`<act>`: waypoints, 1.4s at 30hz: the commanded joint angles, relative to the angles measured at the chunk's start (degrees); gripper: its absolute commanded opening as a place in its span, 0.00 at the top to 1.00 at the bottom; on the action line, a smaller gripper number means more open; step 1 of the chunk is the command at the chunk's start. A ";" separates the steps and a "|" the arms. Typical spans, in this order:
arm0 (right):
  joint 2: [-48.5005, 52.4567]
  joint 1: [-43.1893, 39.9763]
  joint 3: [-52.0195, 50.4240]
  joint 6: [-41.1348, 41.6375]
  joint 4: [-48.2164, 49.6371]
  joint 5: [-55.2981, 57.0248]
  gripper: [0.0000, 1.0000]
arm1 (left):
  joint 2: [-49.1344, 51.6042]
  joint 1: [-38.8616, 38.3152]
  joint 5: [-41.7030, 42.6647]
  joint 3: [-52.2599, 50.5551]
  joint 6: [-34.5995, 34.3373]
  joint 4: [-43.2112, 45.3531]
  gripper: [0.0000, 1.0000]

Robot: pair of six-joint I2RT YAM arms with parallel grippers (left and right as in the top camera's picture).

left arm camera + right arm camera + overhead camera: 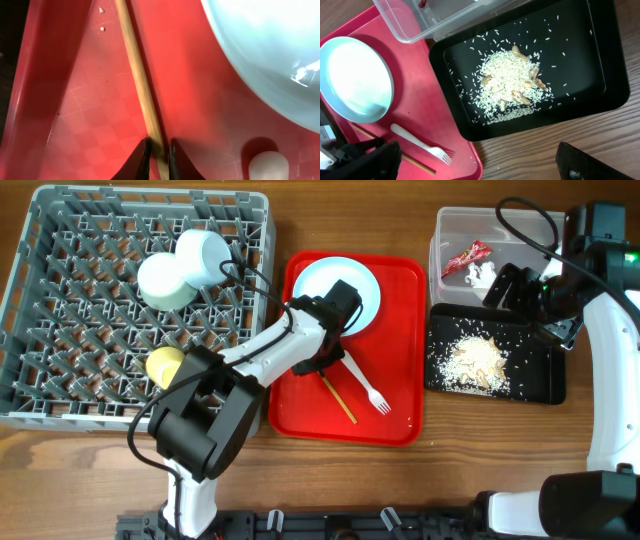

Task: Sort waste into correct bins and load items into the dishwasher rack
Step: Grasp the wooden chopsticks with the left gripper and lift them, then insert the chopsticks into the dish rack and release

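My left gripper [159,157] is shut on the middle of the thin wooden chopstick [140,85], which lies on the red tray [75,125] beside the pale blue plate [265,50]. From overhead that gripper [322,370] is low over the tray with the chopstick [340,400] and white fork [368,388] next to it. My right gripper [515,288] hovers open over the black tray [545,380] of rice scraps [475,362]; nothing is between its fingers [590,162]. The clear tub [450,225] holds the red wrapper [467,258] and white tissue [482,275].
The grey dishwasher rack [60,400] fills the left side, holding a pale blue bowl [165,280] and a small yellow-green bowl [165,365]. The red tray [400,410] sits between the rack and the bins. Bare wood shows in front of the black tray [545,150].
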 commanded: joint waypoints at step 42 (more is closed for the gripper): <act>-0.52 -0.15 0.00 -2.05 -0.46 1.03 0.00 | -18.64 25.51 9.55 0.61 54.71 2.16 0.96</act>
